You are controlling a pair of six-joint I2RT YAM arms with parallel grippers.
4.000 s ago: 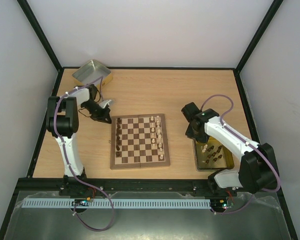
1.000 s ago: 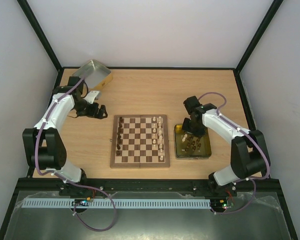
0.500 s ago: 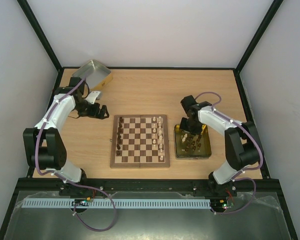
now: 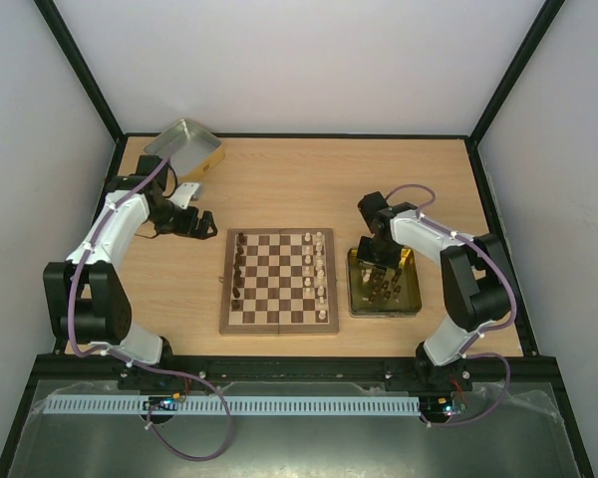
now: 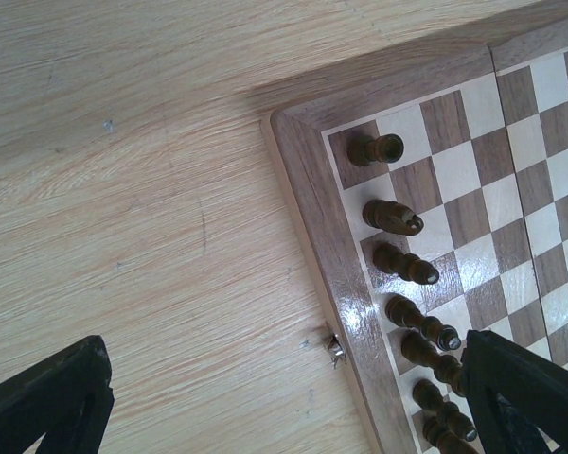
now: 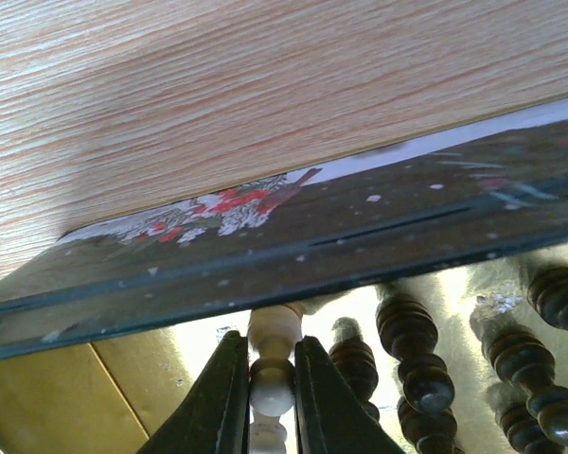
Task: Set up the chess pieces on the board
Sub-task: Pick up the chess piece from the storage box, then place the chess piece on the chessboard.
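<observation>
The board (image 4: 279, 282) lies mid-table, with dark chess pieces (image 4: 239, 271) along its left column and cream-white ones (image 4: 320, 277) along its right. In the left wrist view, the dark pieces (image 5: 402, 265) stand in a row by the board's rim (image 5: 308, 189). My left gripper (image 4: 201, 223) hovers open left of the board, holding nothing. My right gripper (image 4: 379, 261) reaches into the yellow-gold tin (image 4: 409, 299). In the right wrist view, that gripper (image 6: 270, 397) is shut on a cream-white piece (image 6: 273, 383) just inside the tin's wall (image 6: 265, 248). Dark pieces (image 6: 412, 355) stand beside it.
A silver tin (image 4: 184, 146) sits at the far left corner of the table. A small metal latch (image 5: 336, 348) sticks out from the board's left rim. Black frame posts and white walls enclose the table.
The yellow-gold tin now sits closer to the board than four seconds ago. Over the last second my right gripper has shut on a cream-white piece. The left arm has risen since four seconds ago.
</observation>
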